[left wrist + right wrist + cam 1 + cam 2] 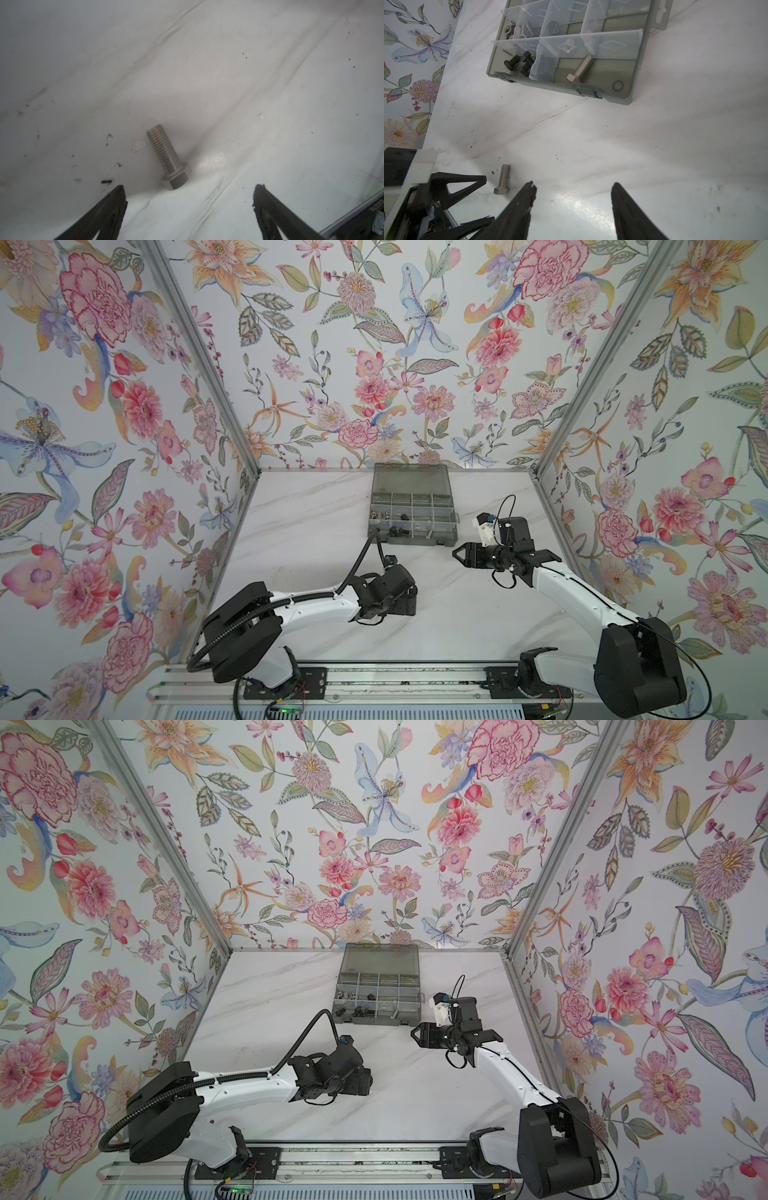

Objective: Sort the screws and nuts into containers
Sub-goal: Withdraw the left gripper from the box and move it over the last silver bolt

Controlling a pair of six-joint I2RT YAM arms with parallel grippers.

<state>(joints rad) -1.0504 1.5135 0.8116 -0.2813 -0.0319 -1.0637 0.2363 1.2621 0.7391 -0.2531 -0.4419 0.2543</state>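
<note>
Hardly possible to make out the left gripper (190,186) from above: tucked under its own wrist in both top views, and covering the loose silver screw (164,153) there. Cut off at the frame edge in each wrist view: both gripper bodies, only finger ends showing. Blurred behind translucent dividers: the farther cells of the organizer box (562,85); just recognisable, wing nuts (517,31) in a second-row cell. Clearer in the near row: black screws (519,62) heaped in the corner cell, a second silver screw (581,68) lying slantwise farther along.

Round about: marble-patterned table (270,83), scuffed and dotted with dark specks; box lid (409,479) thrown back toward the rear wall.

Left gripper's jaws spread wide, gripping nothing. Right gripper (574,184) parted too, empty, hovering near the box's front corner and aimed toward the left arm.

Loose screw flat on the table well short of the box, just ahead of the left fingertips, touching neither. Long axis running away from that gripper: hex head nearest the fingertips, threaded end pointing off.
</note>
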